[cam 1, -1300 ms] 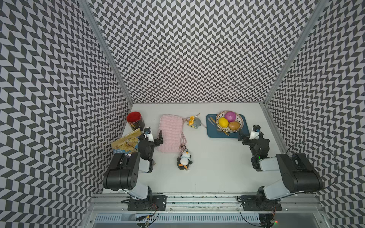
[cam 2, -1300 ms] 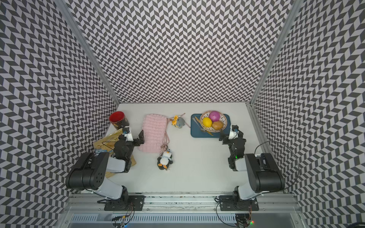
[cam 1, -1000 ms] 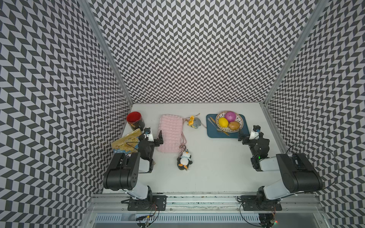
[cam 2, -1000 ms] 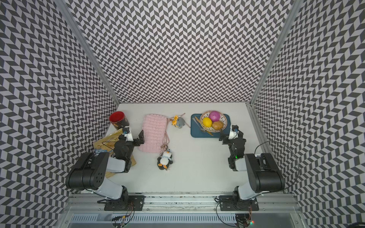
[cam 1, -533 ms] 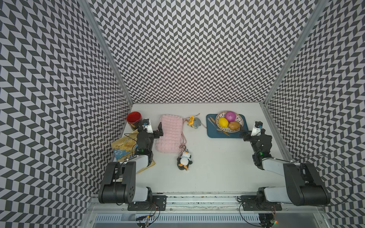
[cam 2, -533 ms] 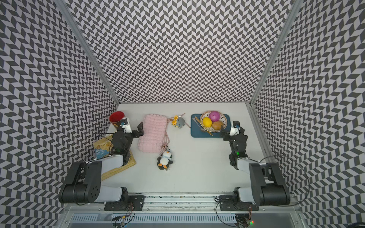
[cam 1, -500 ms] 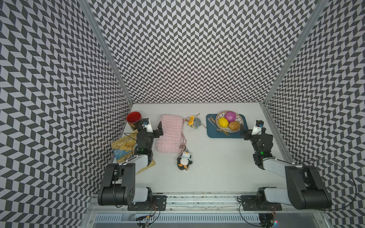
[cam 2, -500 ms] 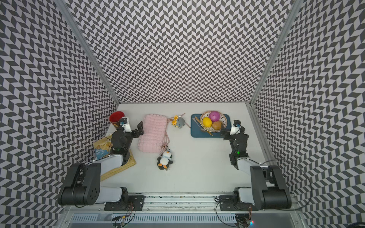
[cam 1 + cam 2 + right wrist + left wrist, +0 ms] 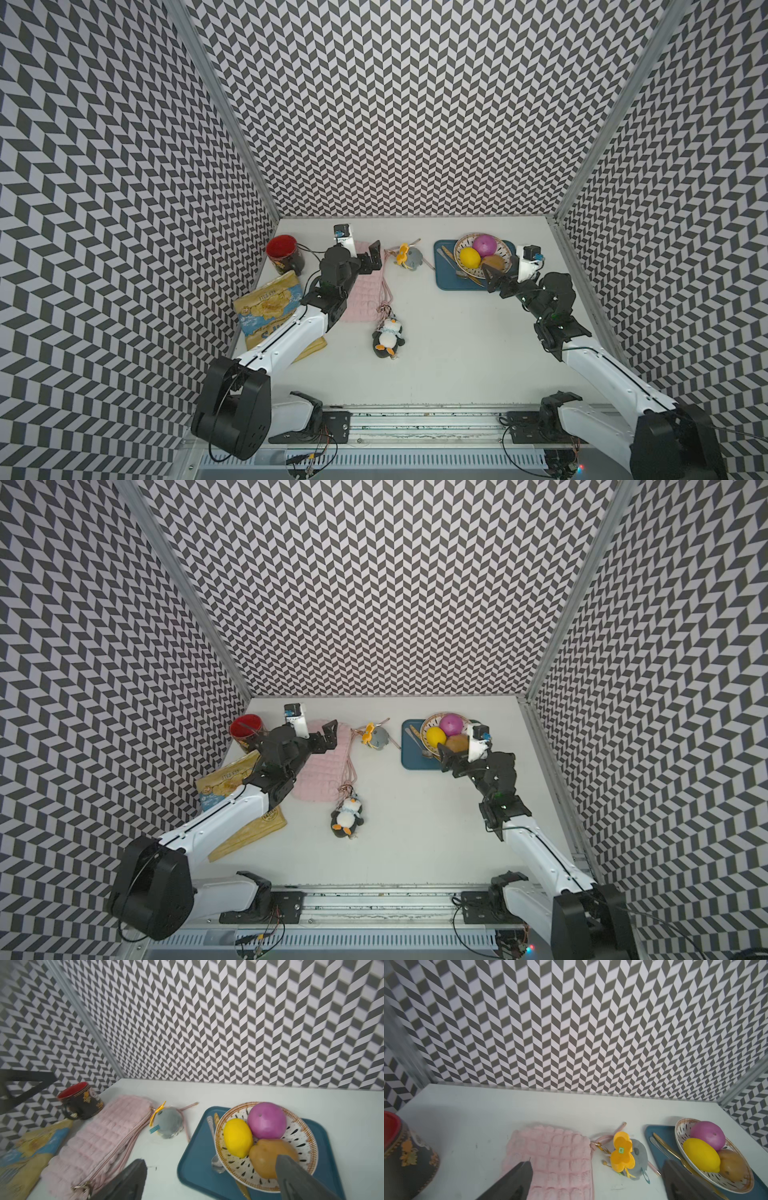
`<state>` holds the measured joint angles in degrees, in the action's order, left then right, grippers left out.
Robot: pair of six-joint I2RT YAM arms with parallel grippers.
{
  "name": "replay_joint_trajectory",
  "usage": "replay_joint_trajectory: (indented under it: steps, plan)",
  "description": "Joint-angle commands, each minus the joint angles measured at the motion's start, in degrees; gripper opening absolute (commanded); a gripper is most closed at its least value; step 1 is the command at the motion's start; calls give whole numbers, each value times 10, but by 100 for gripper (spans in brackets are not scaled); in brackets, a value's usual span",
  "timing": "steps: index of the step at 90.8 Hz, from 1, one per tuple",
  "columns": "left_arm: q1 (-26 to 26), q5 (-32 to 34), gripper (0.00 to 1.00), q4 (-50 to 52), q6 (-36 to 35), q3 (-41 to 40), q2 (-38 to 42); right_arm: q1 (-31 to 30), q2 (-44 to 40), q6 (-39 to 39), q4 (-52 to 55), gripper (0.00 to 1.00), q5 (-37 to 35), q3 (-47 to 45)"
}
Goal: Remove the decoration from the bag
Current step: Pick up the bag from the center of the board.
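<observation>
Where the white table (image 9: 457, 365) meets its surround, black-and-white chevron walls (image 9: 395, 104) close it in on three sides, with metal posts in the far corners. With 12 o'clock at the back wall, the bag (image 9: 365, 291) lies flat at about 10 o'clock, and its pink cords run toward 6 o'clock to a penguin plush (image 9: 388, 337) near the middle. A grey-and-yellow charm (image 9: 408, 257) sits just beside the bag's far corner. A red-lined mug (image 9: 282, 251) stands at 10 o'clock by the wall, a chips packet (image 9: 266, 309) lies at 9, and a blue tray (image 9: 444, 278) with a fruit bowl (image 9: 428, 725) sits at 1.

The left gripper (image 9: 361, 249) is over the bag's far end with its jaws wide apart and nothing between them. The right gripper (image 9: 505, 274), equally spread and empty, is at the bowl's near rim. The left arm covers the bag's 9 o'clock edge and part of the packet. The right gripper masks part of the bowl in both top views. The left fingers (image 9: 517, 1180) do not touch the fabric. The packet is blurred in the right wrist view, and both wrist views cut the fingers off at the frame edge.
</observation>
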<state>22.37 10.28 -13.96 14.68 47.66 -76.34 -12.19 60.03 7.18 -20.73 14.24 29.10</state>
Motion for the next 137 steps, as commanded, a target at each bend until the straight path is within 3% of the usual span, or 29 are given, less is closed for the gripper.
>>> replay_joint_trajectory:
  steps: [1,28,41,52,69,107,122,128,137]
  plan:
    - [31,39,100,59,-3,40,-56,-27,-8,12,40,100,39,5]
    - [56,112,100,157,-30,180,-236,-65,19,12,24,100,29,-7]
    - [60,143,95,204,-33,220,-301,-65,35,3,18,100,30,-6]
    - [62,139,83,225,-27,235,-328,-66,51,1,8,100,34,-8]
    - [78,164,74,258,-22,228,-344,-65,78,4,-9,99,45,-8]
    - [88,200,63,284,-13,225,-375,-66,93,9,-30,99,66,-12]
    - [88,198,42,283,-15,217,-384,-66,94,15,-40,99,75,-19]
    - [86,194,39,284,-16,217,-385,-66,93,17,-44,100,77,-21]
    - [83,182,21,284,-17,218,-379,-66,92,19,-46,100,83,-22]
